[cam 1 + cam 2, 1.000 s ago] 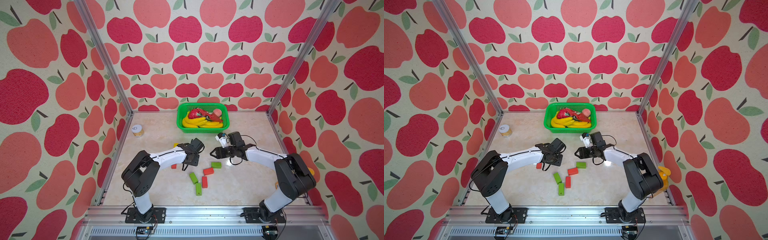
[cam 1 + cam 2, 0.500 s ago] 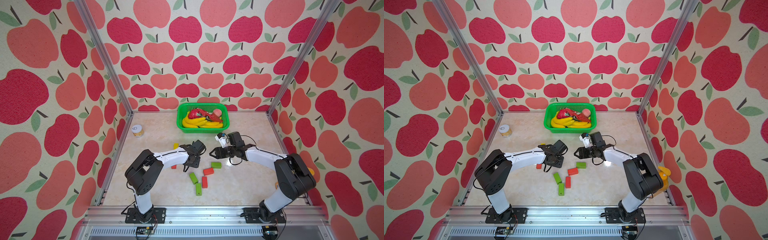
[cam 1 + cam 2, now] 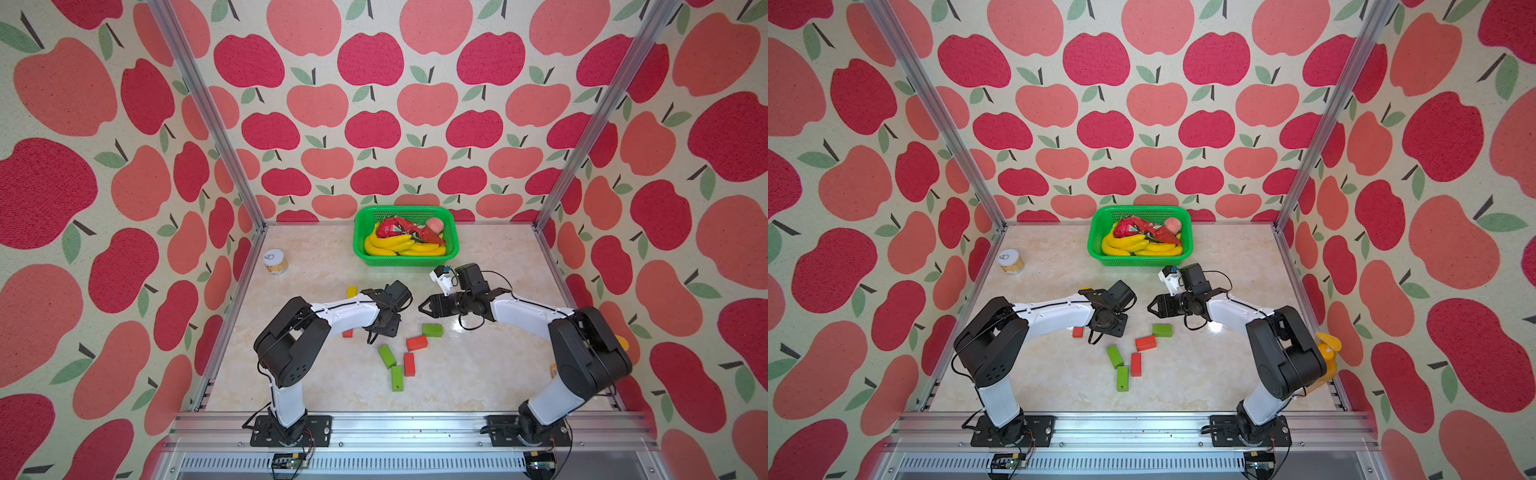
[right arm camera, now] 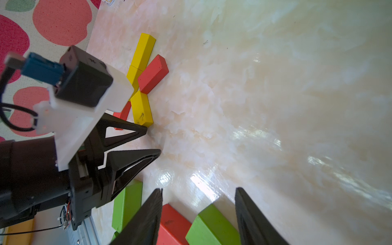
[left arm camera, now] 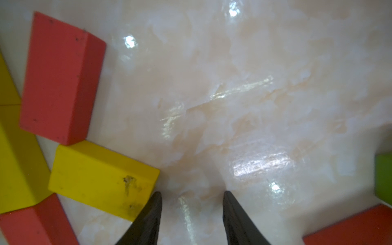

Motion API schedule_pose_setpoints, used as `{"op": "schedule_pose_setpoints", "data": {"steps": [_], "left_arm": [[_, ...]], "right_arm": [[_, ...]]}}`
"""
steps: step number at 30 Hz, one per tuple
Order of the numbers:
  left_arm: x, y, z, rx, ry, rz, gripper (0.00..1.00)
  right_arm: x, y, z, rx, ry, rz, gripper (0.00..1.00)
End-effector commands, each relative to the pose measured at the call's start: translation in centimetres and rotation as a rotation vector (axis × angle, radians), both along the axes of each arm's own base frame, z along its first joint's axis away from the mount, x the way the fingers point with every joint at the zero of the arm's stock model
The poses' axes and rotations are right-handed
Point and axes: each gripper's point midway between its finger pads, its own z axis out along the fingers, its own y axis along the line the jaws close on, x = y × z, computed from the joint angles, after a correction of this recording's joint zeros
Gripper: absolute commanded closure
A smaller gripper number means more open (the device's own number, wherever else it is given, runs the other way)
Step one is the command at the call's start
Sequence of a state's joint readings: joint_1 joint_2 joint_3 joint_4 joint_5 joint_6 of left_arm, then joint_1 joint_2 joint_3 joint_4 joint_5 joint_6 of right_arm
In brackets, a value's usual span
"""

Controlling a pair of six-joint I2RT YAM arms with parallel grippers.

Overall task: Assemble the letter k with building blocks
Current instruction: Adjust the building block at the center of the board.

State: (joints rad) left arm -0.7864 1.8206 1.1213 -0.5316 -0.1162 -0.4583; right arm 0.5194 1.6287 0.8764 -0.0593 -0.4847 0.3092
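The surface point(image 5: 265, 95) shines glossy, marble-like; the blocks point(image 5: 59, 80) look matt and smooth; my left claw point(image 5: 192, 193) is matt black plastic.

A pale marbled surface point(image 3: 1204, 374) carries a green basket point(image 3: 1098, 249) of toy fruit point(image 3: 1133, 245) at the middle of its back edge. A small jar point(image 3: 1012, 262) stands by the left edge. Near the centre, the left gripper point(image 3: 1109, 327) points down just beside a red block point(image 3: 1078, 331). The right gripper point(image 3: 1152, 307) slants down, facing it, with a green block point(image 3: 1162, 330) close on its front-edge side. Four more building blocks point(image 3: 1136, 364), two red and two green, lie loose toward the front edge. A yellow block point(image 3: 1086, 288) shows behind the left arm point(image 3: 1054, 313).
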Motion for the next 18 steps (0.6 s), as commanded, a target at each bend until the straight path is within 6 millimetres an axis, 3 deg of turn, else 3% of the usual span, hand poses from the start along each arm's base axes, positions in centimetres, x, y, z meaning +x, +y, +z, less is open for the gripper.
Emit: {"op": "schedule_pose_setpoints", "data": {"steps": [1,18], "left_arm": [[0.1,0.0,-0.1,0.023,0.011,-0.004,0.49],[0.4,1.1,-0.5,0.034,0.015,0.02,0.44]], "right_arm": [[-0.1,0.2,0.8,0.026,-0.005,0.004,0.41],[-0.2,0.4,0.9,0.035,-0.001,0.013,0.41]]}}
